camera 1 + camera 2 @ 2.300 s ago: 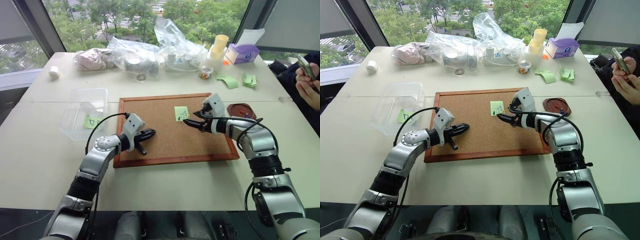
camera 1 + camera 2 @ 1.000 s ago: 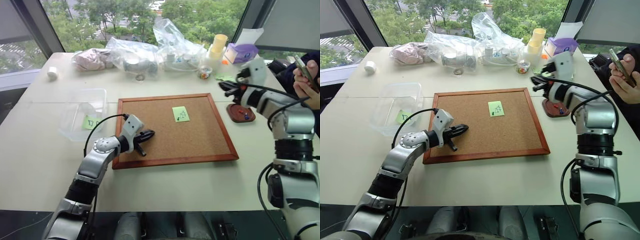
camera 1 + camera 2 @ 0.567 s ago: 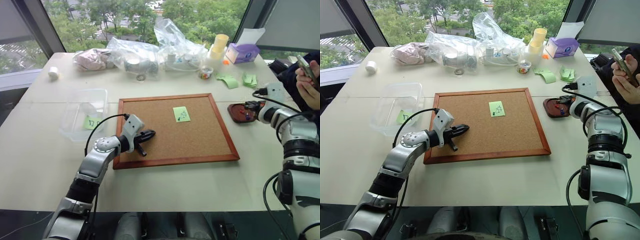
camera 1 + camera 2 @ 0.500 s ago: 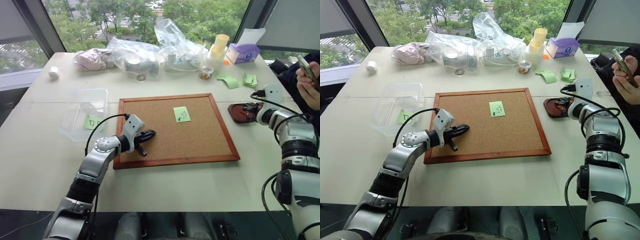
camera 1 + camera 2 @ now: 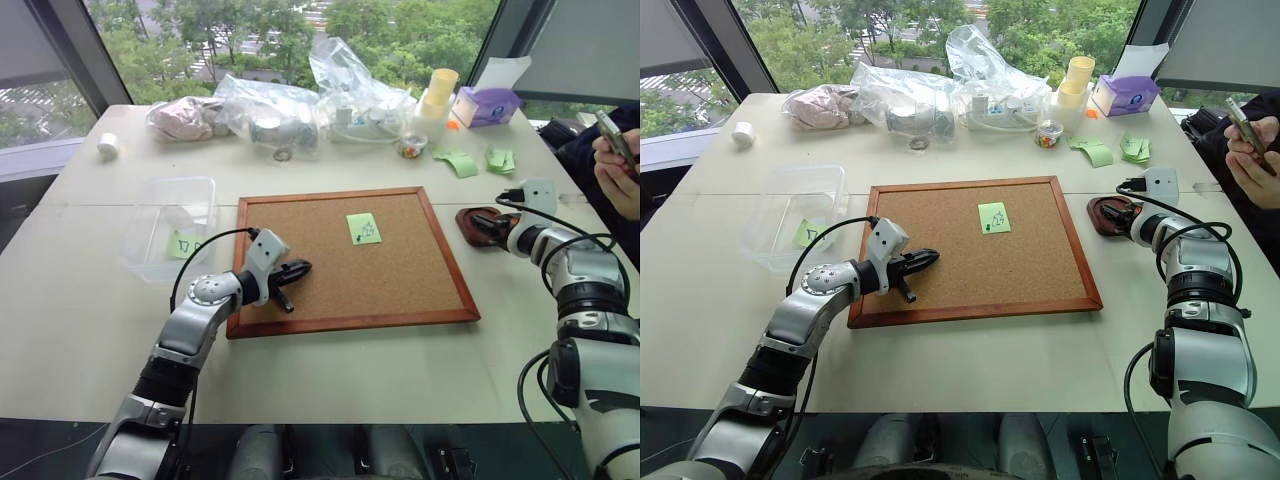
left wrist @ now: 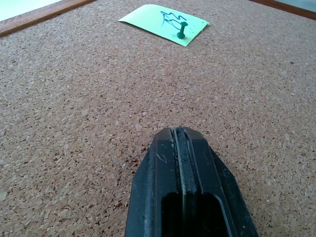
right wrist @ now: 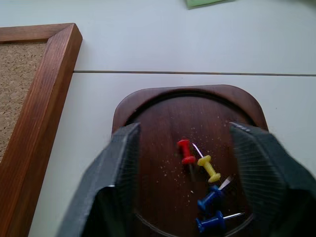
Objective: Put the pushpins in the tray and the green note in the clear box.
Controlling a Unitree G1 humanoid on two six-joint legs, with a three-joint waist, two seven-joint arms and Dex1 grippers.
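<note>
The green note (image 5: pixel 364 228) lies on the corkboard (image 5: pixel 340 290), held by a green pushpin (image 6: pixel 181 32). The glossy dark tray (image 7: pixel 148 106) sits on the table right of the board. In it lie several pushpins: a red one (image 7: pixel 186 151), a yellow one (image 7: pixel 208 167) and two blue ones (image 7: pixel 209 198). My right gripper (image 7: pixel 186 129) hangs low over the tray, open, with nothing between its fingers. My left gripper (image 5: pixel 298 268) is shut and empty over the board's left part. The clear box (image 5: pixel 178 182) stands left of the board.
Inside the clear box lies another green note (image 5: pixel 183 244) with bold strokes. Plastic bags (image 5: pixel 300 100), yellow cups (image 5: pixel 437 92), a purple box (image 5: pixel 485 105) and green paper strips (image 5: pixel 460 162) line the far edge. A person's hands with a phone (image 5: pixel 612 135) are at the right.
My right gripper left the note on the board, swung right above the tray, sank down to it and opened. The left arm has kept still.
</note>
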